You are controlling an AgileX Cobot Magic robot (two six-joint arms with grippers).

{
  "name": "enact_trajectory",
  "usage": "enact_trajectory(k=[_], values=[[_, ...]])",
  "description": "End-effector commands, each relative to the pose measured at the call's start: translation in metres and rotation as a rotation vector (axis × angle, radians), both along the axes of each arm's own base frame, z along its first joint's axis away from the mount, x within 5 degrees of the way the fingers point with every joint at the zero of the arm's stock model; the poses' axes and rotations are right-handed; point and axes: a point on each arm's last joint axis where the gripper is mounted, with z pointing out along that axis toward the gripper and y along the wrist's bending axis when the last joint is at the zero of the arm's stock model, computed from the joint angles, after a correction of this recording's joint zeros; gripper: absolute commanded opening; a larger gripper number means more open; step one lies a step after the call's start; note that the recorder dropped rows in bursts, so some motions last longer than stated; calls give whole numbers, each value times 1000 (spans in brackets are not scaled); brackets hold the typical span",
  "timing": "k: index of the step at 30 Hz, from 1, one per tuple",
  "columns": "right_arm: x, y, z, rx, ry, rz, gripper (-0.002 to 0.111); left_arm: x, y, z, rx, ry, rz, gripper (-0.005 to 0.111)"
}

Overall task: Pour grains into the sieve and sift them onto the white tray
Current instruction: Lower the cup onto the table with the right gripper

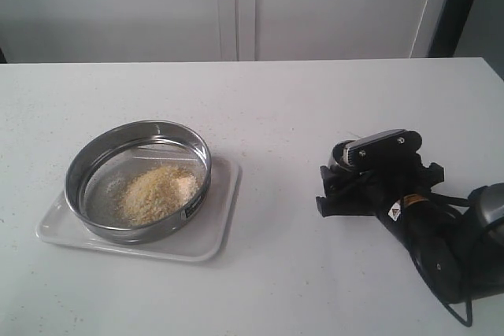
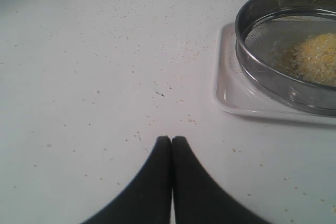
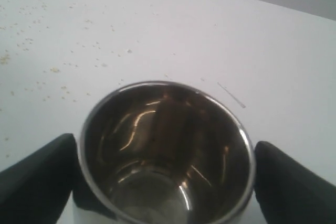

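While sieve (image 1: 102, 222) sits inside white tray (image 1: 216, 227) rim, L gripper (image 2: 171, 140) closed, R gripper (image 3: 164, 148) flanks cup (image 3: 168, 182) (grip unclear)

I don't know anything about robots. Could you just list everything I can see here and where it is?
table: one, white, under everything
white tray: one, white, on the table on the robot's left side
sieve: one, steel with wire mesh, standing on the tray
grains: one heap, golden-yellow and pale beige, inside the sieve
stray grains: many, yellowish, scattered over the table
steel cup: one, shiny steel, looks empty, on the right between the gripper's fingers
panelled wall or cupboard: one, white, behind the table
left gripper: one, black, shut, holding nothing, above the table beside the tray
right gripper: one, black, fingers on either side of the cup; unclear whether they touch it
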Motion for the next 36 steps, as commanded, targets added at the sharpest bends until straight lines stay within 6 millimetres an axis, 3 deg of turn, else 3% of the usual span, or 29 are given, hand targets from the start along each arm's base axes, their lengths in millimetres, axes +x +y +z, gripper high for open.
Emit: enact_trajectory(k=[1, 13, 15, 20, 21, 25, 32, 36], values=[[-5, -3, 8, 8, -4, -6, 83, 0, -1, -1, -6, 4, -6, 0], [-13, -4, 51, 46, 9, 6, 79, 0, -1, -1, -6, 4, -6, 0], [-16, -5, 58, 34, 31, 16, 66, 0, -1, -1, -6, 4, -6, 0], [-28, -7, 89, 55, 33, 32, 6, 0, -1, -1, -6, 4, -6, 0], [-31, -8, 94, 57, 44, 36, 0, 0, -1, -1, -6, 4, -6, 0], [-41, -6, 111, -62, 215, 124, 0, 0, -1, -1, -6, 4, -6, 0], [-48, -1, 146, -117, 447, 204, 0, 0, -1, -1, -6, 4, -6, 0], [-52, -6, 157, -277, 599, 235, 0, 0, -1, -1, -6, 4, -6, 0]])
